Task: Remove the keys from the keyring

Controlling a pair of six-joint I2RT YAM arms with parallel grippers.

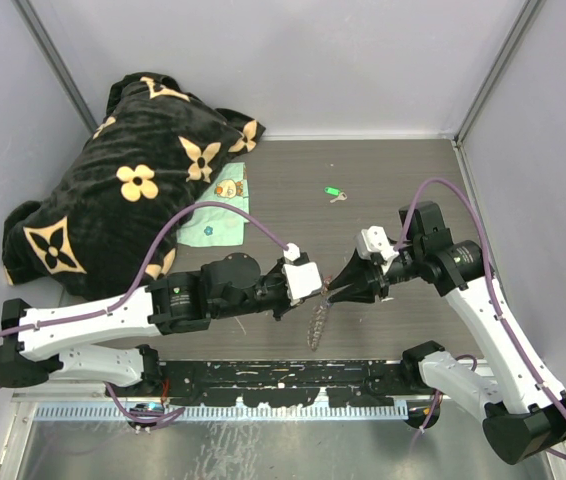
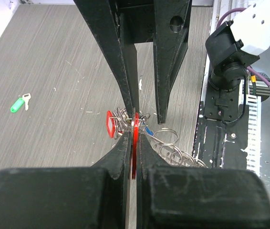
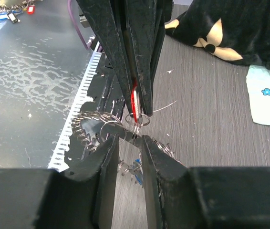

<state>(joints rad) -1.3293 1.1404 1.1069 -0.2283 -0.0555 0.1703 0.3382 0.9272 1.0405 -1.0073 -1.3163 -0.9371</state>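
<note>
The keyring (image 1: 317,322) hangs between my two grippers above the table's near middle, its coiled grey rim (image 3: 85,126) trailing toward the table's edge. My left gripper (image 2: 134,139) is shut on a red key tag (image 2: 134,136) that hangs from a small split ring (image 3: 137,119). A second red tag (image 2: 110,123) and a blue one (image 2: 148,129) hang beside it. Facing it, my right gripper (image 3: 129,139) is closing its fingers on the keyring's wire, a narrow gap left between them. A green-tagged key (image 1: 333,192) lies loose on the table further back.
A black flowered blanket (image 1: 133,190) fills the back left, with a teal cloth (image 1: 215,215) at its edge. A perforated metal rail (image 1: 283,375) runs along the near table edge. Grey walls (image 1: 533,100) close in the sides and back.
</note>
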